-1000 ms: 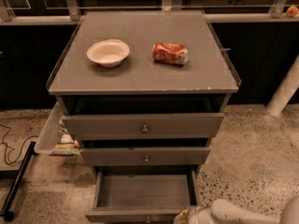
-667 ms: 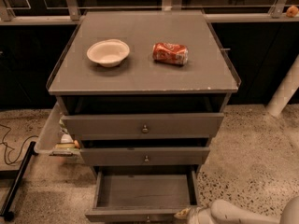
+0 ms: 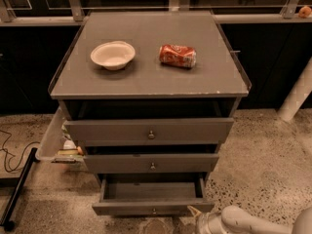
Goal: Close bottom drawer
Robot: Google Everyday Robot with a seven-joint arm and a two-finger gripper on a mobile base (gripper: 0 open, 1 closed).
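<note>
Camera view: the pale two-finger gripper point(image 3: 196, 215) is placed at the bottom edge, right of centre; how far its jaws stand open cannot be told. The shallow grey wooden bottom drawer point(image 3: 152, 204), partly pulled out, lies just beyond and left of it, long axis left to right. A push away, into the grey three-drawer cabinet point(image 3: 146, 79), is judged required. Farther back, a white bowl point(image 3: 112, 54) rests on top.

No text reads clearly; the red can point(image 3: 177, 56) perhaps bears white lettering.
</note>
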